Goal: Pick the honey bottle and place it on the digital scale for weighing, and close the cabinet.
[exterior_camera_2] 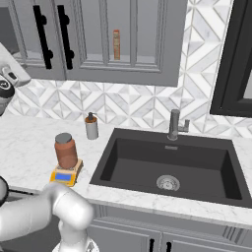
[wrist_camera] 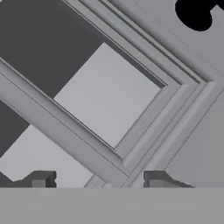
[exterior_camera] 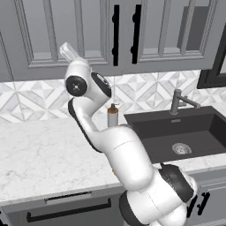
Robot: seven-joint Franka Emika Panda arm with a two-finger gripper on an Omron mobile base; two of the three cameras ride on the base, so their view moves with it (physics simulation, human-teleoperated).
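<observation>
The honey bottle (exterior_camera_2: 65,150), reddish-brown with a grey lid, stands upright on the yellow digital scale (exterior_camera_2: 66,175) on the counter left of the sink. High on the wall, the dark grey cabinet (exterior_camera: 84,39) has its doors lying flush, the black bar handles (exterior_camera: 116,35) side by side. My gripper (exterior_camera: 67,50) is raised against the left door's panel, left of the handles. In the hand view the gripper (wrist_camera: 99,180) is open, its fingertips (wrist_camera: 41,179) apart with nothing between them. The cabinet door panel (wrist_camera: 107,94) lies close ahead.
A grey-brown pump dispenser (exterior_camera_2: 91,126) stands by the backsplash behind the scale. A dark sink (exterior_camera_2: 167,167) with a grey faucet (exterior_camera_2: 173,124) takes up the counter's right side. A small orange-red box (exterior_camera_2: 116,44) shows inside the cabinet. A drawer handle (exterior_camera: 68,211) runs below the counter edge.
</observation>
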